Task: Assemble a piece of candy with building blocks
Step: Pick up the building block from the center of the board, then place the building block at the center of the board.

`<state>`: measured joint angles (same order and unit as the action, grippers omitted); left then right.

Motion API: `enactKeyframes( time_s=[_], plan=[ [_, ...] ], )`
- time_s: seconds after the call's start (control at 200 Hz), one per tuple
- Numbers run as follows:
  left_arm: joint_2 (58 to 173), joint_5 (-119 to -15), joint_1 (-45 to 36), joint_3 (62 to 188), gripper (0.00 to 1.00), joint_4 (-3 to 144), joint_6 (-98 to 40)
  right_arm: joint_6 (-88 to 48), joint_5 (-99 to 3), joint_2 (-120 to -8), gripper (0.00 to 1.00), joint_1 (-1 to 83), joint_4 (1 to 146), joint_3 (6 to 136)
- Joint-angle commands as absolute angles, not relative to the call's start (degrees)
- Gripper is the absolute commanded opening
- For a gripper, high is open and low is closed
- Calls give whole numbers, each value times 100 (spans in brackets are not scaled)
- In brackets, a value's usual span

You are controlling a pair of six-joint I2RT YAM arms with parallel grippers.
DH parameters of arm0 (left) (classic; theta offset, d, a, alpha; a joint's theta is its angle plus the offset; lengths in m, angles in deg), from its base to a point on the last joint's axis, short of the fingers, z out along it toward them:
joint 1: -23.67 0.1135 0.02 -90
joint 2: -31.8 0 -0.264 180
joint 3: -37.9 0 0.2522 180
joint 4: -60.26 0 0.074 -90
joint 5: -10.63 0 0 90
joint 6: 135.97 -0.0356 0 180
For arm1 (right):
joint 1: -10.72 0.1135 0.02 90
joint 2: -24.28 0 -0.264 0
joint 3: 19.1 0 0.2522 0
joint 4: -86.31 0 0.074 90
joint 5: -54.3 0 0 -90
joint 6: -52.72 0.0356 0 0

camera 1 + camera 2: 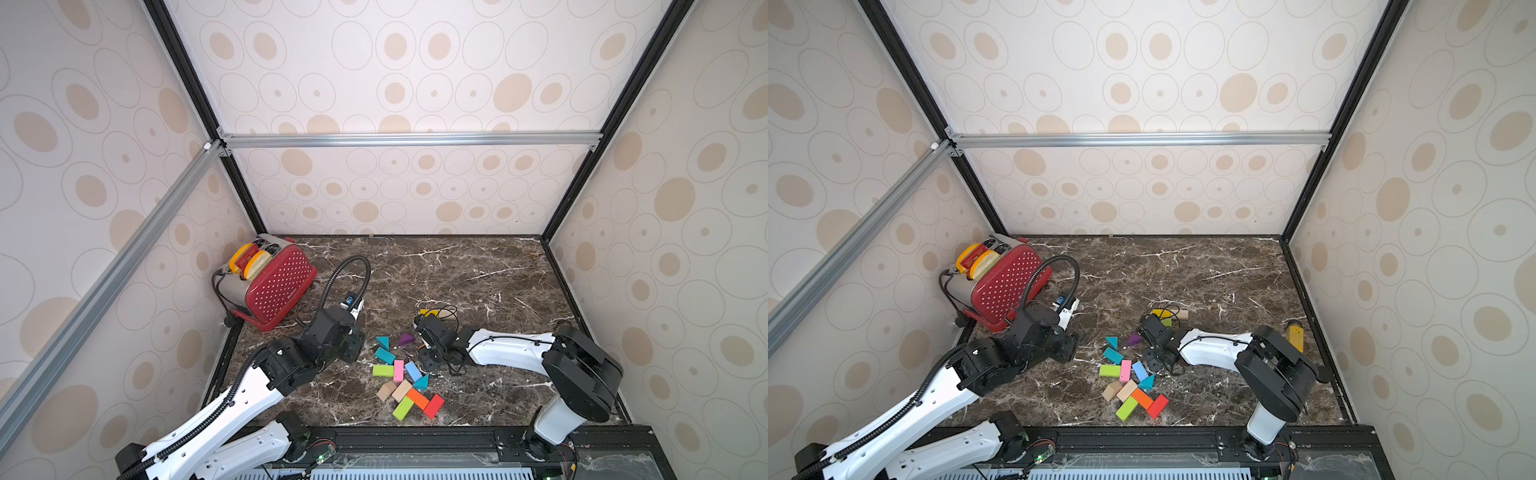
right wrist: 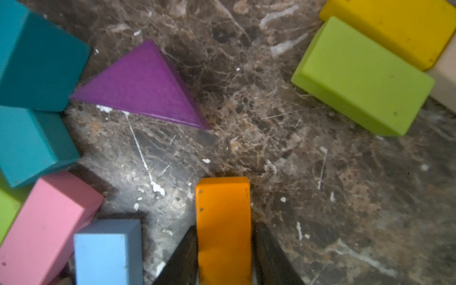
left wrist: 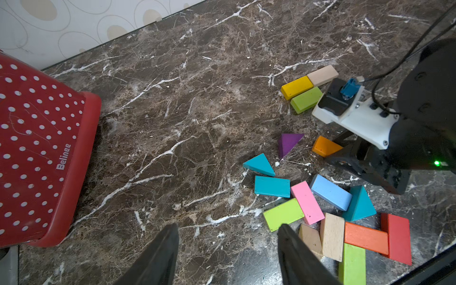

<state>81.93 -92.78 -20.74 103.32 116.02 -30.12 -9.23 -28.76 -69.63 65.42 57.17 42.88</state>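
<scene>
So from up top, in both top views, my right gripper [image 1: 428, 347] is down at the table among the building blocks [image 1: 405, 376], just beside the purple wedge [image 1: 406, 339], but my own wrist hides nearly all of whatever's between the jaws. The main scatter of blocks sits near the front edge, between my two arms. My left gripper [image 1: 1065, 349] hangs off to the side nearer the red toaster [image 1: 1005, 291], not touching anything. One thing only a top view gives me: a yellow block [image 1: 1296, 336] on its own, well apart, behind my right arm.

Left wrist view: my left fingers [image 3: 158, 259] stand apart with nothing but bare marble between them, so that hand is empty. From here I can see the orange block [image 3: 325, 146] poking out of my right gripper, which the top views barely show. Also the trio of yellow, green and tan bricks [image 3: 308, 88] touching each other further back.

Right wrist view settles it: my right jaws are pinched narrow on either side of the orange block [image 2: 223, 229], pads against its flanks. It looks like it's at or barely off the table, can't tell which.

So I'd say I'm at the pick step, block just grabbed. Next I need a clean lift without clipping the light blue brick [image 2: 108, 251] just beside it, then pick a clear spot to start the candy.
</scene>
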Motion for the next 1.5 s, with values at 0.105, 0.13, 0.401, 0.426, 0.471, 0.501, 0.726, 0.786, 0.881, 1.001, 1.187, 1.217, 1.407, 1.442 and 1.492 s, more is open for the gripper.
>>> enactKeyframes(
  time_s=[0.105, 0.13, 0.401, 0.426, 0.471, 0.501, 0.726, 0.786, 0.881, 1.001, 1.187, 1.217, 1.407, 1.442, 1.492],
  plan=[
    [8163, -9287, -2043, 10336, 66, 11708, -3053, -1119, -2947, -6488, 30, 6038, 5237, 3917],
    [8163, -9282, -2037, 10334, 66, 11700, -3059, -1108, -2894, -6438, 30, 5961, 5211, 3885],
    [8150, -9290, -2045, 10325, 67, 11710, -3067, -1812, -3203, -6133, 31, 4995, 5456, 3790],
    [8139, -9299, -2037, 10319, 67, 11708, -3067, -2101, -3214, -6145, 31, 4983, 5445, 3830],
    [8129, -9308, -2045, 10310, 67, 11711, -3068, -2619, -3252, -6225, 32, 4968, 5377, 3966],
    [8128, -9304, -2045, 10308, 67, 11700, -3067, -2887, -3211, -6294, 32, 4926, 5191, 4103],
    [8106, -9300, -2037, 10308, 67, 11701, -3086, -4009, -3623, -6506, 31, 4534, 5001, 4653],
    [8110, -9300, -2037, 10299, 67, 11702, -3090, -4428, -3693, -6694, 31, 4517, 4789, 4842],
    [8118, -9283, -2038, 10300, 67, 11702, -3087, -4966, -3459, -6946, 32, 4474, 4700, 4960],
    [8128, -9282, -2037, 10299, 67, 11700, -3111, -5477, -3626, -7180, 32, 4404, 4615, 5083],
    [8137, -9308, -2037, 10290, 67, 11702, -3138, -5766, -3749, -7299, 33, 4363, 4742, 5088],
    [8130, -9301, -2037, 10291, 68, 11700, -3130, -5782, -3762, -7334, 34, 4346, 4740, 5108],
    [8171, -9273, -2043, 10281, 68, 11704, -3135, -5921, -3700, -7484, 41, 4346, 4778, 5265],
    [8181, -9266, -2042, 10281, 68, 11700, -3137, -5921, -3637, -7514, 43, 4335, 4824, 5279],
    [8176, -9273, -2042, 10281, 68, 11708, -3137, -5952, -3614, -7538, 44, 4328, 4839, 5302]
  ],
)
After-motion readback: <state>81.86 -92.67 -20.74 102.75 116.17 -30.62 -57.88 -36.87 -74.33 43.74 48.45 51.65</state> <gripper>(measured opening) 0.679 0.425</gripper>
